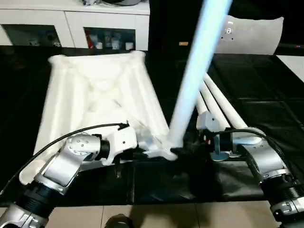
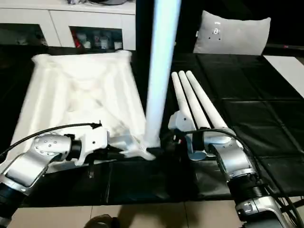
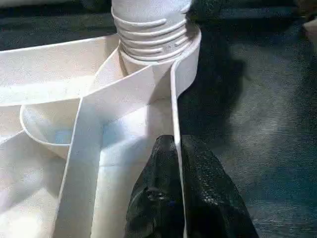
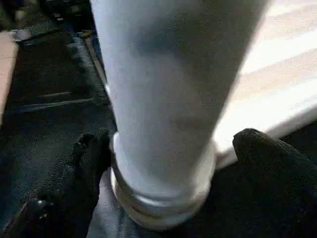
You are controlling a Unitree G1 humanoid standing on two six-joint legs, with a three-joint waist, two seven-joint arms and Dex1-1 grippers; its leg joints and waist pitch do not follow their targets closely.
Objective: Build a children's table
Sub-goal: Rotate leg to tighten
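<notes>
**Leg upright at the near corner socket**

Silver forearms come in from the near edge, one on each side of the upright leg [image 2: 159, 71]. Left gripper [image 3: 177, 163] sits at the table top's [image 2: 80, 90] near corner: its two black fingers are pressed together on the thin side rim, one on either face of the wall, just short of the round corner socket [image 3: 148, 64]. Right gripper [image 4: 163, 163] stands at the foot of the leg with its fingers [image 4: 89, 163] spread to either side of the tube; left finger touches the collar, right finger stands a little apart, so the jaws are apart and not clamped.

- Table top lies ribs-up on the black work table [image 2: 247, 118], left of the upright leg.
- Upright leg rises from that corner socket, threaded end [image 3: 151, 29] seated at the socket mouth, several ridges exposed.
- Three spare legs [image 2: 197, 102] lie side by side, touching, on the black cover just right of the upright leg, behind the right gripper.
- Grey cushion [image 2: 232, 33] sits beyond the spare legs, at the far edge.
- White cabinet [image 2: 61, 21] stands behind the table top.
- Upright leg blocks the head camera's sight of the ground behind it.
</notes>
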